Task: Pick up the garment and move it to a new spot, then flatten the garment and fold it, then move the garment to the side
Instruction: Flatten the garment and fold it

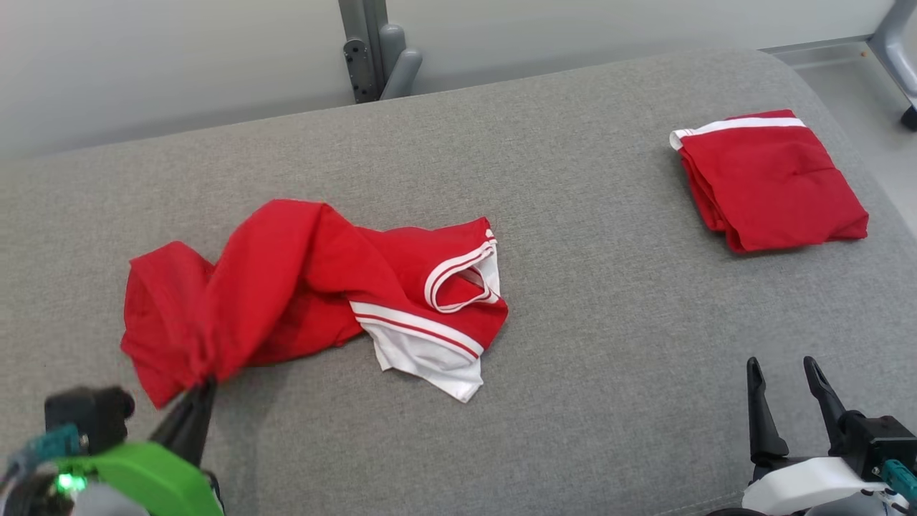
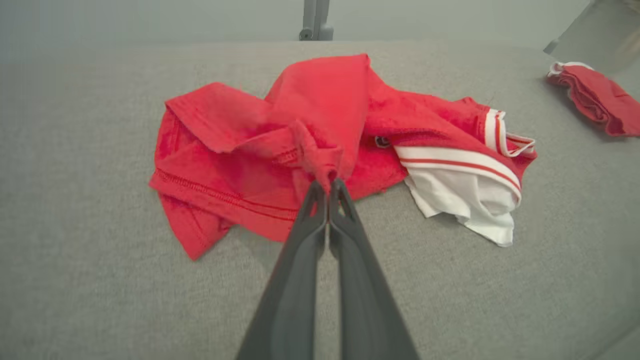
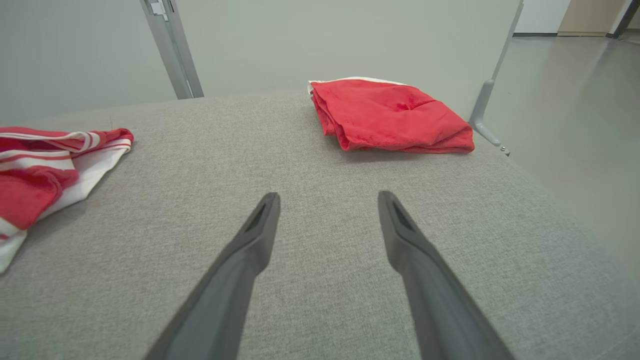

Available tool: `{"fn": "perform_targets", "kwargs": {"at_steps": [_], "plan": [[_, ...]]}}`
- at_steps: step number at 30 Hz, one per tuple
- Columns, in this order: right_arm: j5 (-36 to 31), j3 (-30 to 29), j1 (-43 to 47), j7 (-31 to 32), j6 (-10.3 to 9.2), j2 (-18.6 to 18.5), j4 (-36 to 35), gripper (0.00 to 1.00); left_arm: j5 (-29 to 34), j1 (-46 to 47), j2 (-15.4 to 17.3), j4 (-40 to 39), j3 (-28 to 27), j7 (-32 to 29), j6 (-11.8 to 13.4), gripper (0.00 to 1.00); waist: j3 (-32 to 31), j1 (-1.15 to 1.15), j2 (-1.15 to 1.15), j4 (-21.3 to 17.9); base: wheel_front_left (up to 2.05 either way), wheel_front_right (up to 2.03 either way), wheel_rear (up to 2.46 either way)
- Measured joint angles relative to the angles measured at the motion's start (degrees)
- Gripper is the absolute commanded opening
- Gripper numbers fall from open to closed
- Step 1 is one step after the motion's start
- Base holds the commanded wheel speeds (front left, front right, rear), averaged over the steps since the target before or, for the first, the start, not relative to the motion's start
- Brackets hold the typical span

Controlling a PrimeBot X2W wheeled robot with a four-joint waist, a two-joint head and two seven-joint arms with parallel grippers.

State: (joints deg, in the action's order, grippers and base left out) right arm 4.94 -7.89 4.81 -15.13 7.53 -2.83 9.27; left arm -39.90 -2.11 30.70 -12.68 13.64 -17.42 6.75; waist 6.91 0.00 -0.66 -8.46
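At about seven o'clock on the grey cushion (image 1: 573, 416), the left gripper (image 1: 204, 390) has its jaws pinched tight on the near edge of the crumpled red garment (image 1: 286, 279). The garment lies left of centre, its white-striped end trailing toward three o'clock. A folded red garment (image 1: 770, 179) sits at two o'clock. At five o'clock the right gripper (image 1: 786, 373) hovers, jaws wide apart, holding nothing.

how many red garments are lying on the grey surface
2: a crumpled garment left of centre, pinched at its near edge by the left end effector, and a folded garment at the far right. None looks hidden.
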Motion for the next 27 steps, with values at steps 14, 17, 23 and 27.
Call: {"fn": "perform_targets", "kwargs": {"at_steps": [14,17,23,27], "plan": [[-2.2,1.3,-1.8,0.0,0.0,0.1,-0.2,1.0,-1.1,-12.5,-12.1,20.1,1.3,15.7,2.8,0.0,0.2,0.0,0.0,7.3,0.0,0.0,0.0],[-2.4,1.2,-1.8,0.0,0.0,0.0,-0.2,1.0,-0.8,-10.5,-13.8,24.5,1.4,19.3,1.5,0.0,-0.1,0.0,0.0,8.2,0.0,0.0,0.0],[-2.5,1.9,-1.5,0.0,0.0,0.0,0.0,1.0,-0.1,-7.8,-15.3,28.2,1.7,22.9,0.1,1.0,-1.0,0.0,0.0,8.1,0.0,0.0,0.0],[-2.1,2.6,-1.2,0.0,0.0,0.0,0.1,1.0,1.6,-8.5,-13.9,27.1,2.3,21.1,3.4,1.0,-1.5,0.0,0.0,6.7,0.0,0.0,0.0]]}}
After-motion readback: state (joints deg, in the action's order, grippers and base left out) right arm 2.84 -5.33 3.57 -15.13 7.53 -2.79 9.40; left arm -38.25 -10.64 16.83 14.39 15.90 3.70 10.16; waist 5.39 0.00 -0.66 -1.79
